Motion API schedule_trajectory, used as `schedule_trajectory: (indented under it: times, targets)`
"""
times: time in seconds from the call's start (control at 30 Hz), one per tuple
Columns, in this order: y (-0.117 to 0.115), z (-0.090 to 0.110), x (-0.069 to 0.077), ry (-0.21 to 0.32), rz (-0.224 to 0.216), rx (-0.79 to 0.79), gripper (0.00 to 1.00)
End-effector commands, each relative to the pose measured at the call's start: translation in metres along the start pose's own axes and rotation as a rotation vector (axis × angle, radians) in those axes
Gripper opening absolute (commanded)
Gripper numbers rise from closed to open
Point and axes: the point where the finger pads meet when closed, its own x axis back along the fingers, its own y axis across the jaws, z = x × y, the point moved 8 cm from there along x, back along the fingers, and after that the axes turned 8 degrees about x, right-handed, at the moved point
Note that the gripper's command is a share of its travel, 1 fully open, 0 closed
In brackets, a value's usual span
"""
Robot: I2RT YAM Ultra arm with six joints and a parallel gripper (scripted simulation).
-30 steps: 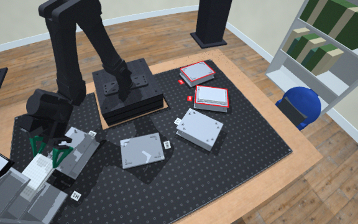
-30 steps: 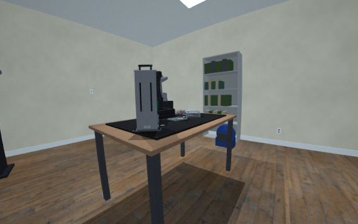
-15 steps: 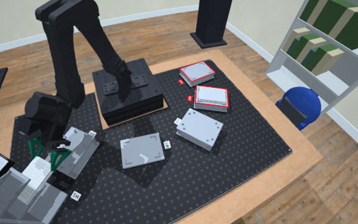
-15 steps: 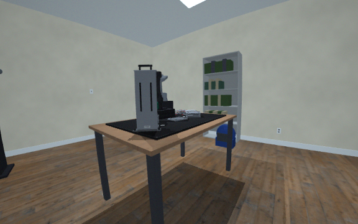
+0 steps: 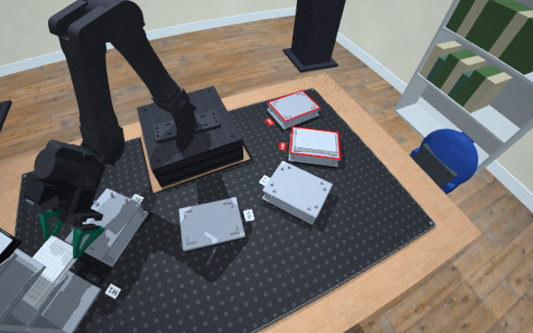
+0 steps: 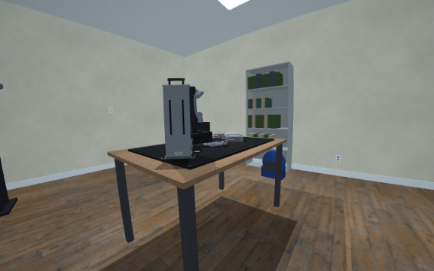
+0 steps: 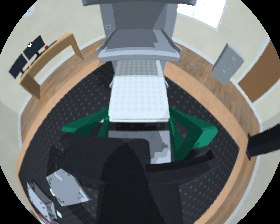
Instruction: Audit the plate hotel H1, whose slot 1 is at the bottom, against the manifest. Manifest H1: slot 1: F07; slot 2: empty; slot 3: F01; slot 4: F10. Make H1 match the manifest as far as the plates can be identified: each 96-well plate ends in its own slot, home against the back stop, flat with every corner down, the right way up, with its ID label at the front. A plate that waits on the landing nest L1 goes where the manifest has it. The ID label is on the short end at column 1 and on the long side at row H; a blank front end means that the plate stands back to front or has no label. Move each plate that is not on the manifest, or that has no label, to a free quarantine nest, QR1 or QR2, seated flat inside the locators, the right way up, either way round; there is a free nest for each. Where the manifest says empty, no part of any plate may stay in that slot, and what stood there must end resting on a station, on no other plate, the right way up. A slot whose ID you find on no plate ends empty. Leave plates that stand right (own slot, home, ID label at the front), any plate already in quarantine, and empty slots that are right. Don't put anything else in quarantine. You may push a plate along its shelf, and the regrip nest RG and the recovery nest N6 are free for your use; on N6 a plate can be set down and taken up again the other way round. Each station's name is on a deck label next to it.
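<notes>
A white 96-well plate (image 5: 55, 256) (image 7: 139, 97) is between the green fingers of my gripper (image 5: 65, 236) (image 7: 138, 110), which is shut on its long sides. The plate is wells up; its far end reaches into the shaded front of the grey hotel H1 (image 5: 69, 302) (image 6: 176, 120) (image 7: 141, 22). No ID label is readable on it, and the slot cannot be told. Other plates inside H1 cannot be made out. Another white plate (image 5: 315, 140) lies on one red-edged quarantine nest (image 5: 315, 154). The other red-edged nest (image 5: 294, 106) is empty. Landing nest L1 (image 5: 298, 191) bears no plate.
The regrip nest RG (image 5: 120, 222) (image 7: 162, 150) lies below and behind the gripper. The recovery nest N6 (image 5: 211, 222) (image 7: 66, 186) stands mid-mat with no plate on it. The black arm base (image 5: 197, 148) stands behind it. The label H1 (image 5: 113, 290) lies beside the hotel.
</notes>
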Motion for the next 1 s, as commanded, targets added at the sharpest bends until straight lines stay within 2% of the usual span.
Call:
schedule_trajectory:
  times: [0.0, 0.13, 0.17, 0.73, 0.97]
  targets:
    - [-0.001, -0.004, 0.000, -0.011, 0.004, 0.000, 0.86]
    - [-0.001, -0.004, 0.000, -0.011, 0.004, 0.000, 0.86]
    - [-0.001, -0.003, -0.001, -0.011, 0.004, 0.000, 1.00]
    - [-0.001, -0.003, -0.001, -0.011, 0.004, 0.000, 1.00]
    - [0.000, 0.000, 0.011, -0.011, 0.004, 0.000, 1.00]
